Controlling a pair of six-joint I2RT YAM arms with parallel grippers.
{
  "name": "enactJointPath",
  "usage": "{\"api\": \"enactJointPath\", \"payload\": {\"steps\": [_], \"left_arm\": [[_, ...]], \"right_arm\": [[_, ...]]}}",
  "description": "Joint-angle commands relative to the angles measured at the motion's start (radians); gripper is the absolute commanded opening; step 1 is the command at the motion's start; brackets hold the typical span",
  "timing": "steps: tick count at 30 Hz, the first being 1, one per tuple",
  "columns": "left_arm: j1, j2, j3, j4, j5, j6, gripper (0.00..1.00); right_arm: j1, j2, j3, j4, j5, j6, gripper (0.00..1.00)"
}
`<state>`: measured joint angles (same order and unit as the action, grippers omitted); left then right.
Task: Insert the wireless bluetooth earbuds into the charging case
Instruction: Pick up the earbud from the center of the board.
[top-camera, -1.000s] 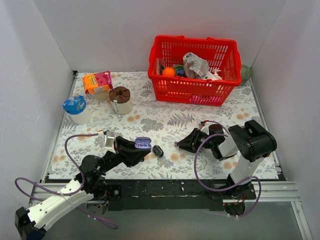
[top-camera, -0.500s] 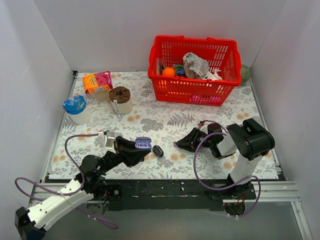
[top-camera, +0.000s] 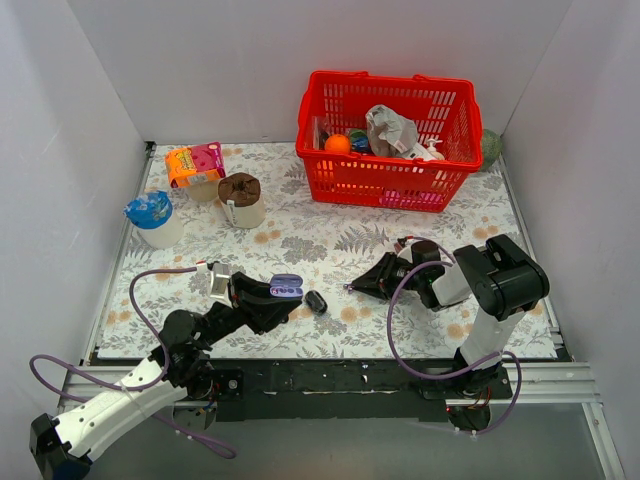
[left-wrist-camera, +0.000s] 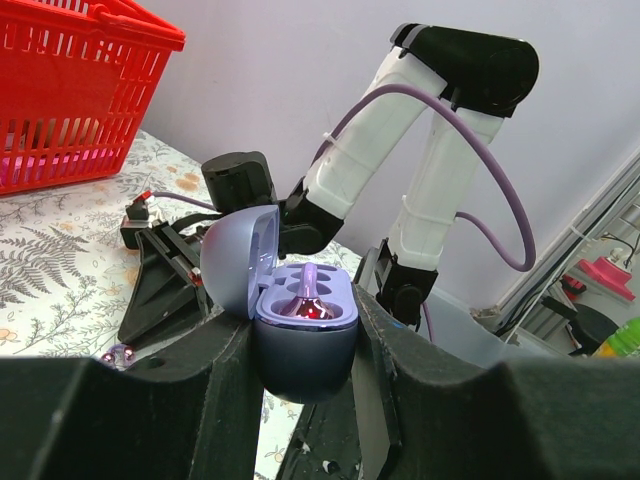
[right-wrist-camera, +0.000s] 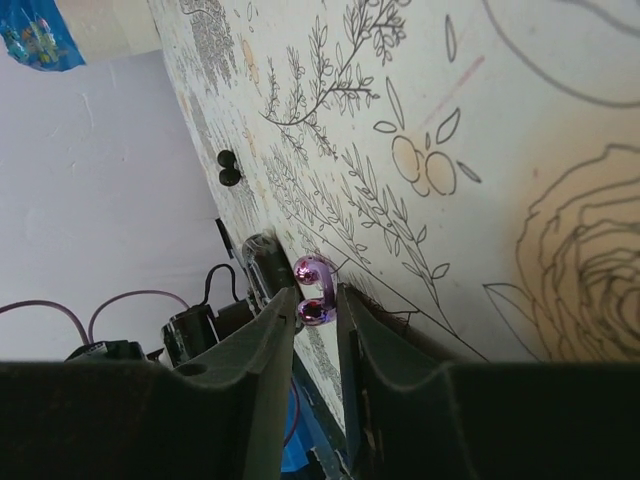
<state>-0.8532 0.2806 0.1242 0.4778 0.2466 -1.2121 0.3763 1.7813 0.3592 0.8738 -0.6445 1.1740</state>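
We see the left gripper (top-camera: 285, 293) pinching the open charging case (left-wrist-camera: 303, 352), lid tilted back, one earbud (left-wrist-camera: 307, 303) seated in a socket. The right gripper (right-wrist-camera: 316, 305) is pressed onto the other earbud (right-wrist-camera: 313, 268). A stubby black piece (top-camera: 316, 302) lies on the floral tablecloth (top-camera: 300, 240) between both grippers

Left arm raised, right arm low, facing inward; left hand (top-camera: 284, 291) clamped, right hand (top-camera: 352, 288) pinched tight

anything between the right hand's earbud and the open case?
A small black oval piece lies on the floral mat between the right hand, pinching a tiny purple earbud, and the open lavender charging case in the left hand.
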Motion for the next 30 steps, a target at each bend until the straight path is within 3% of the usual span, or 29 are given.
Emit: {"api": "enactJointPath", "payload": {"steps": [1, 24, 30], "left_arm": [[-0.001, -0.008, 0.012, 0.001, -0.003, 0.016, 0.0], [-0.001, 0.009, 0.0, 0.036, 0.005, -0.003, 0.0], [0.0, 0.006, 0.003, 0.035, 0.008, -0.006, 0.0]], "right_arm": [[0.004, 0.036, 0.001, -0.193, 0.112, -0.088, 0.31], [0.033, -0.006, 0.012, -0.323, 0.101, -0.218, 0.2], [0.061, 0.001, 0.035, -0.338, 0.092, -0.226, 0.22]]}}
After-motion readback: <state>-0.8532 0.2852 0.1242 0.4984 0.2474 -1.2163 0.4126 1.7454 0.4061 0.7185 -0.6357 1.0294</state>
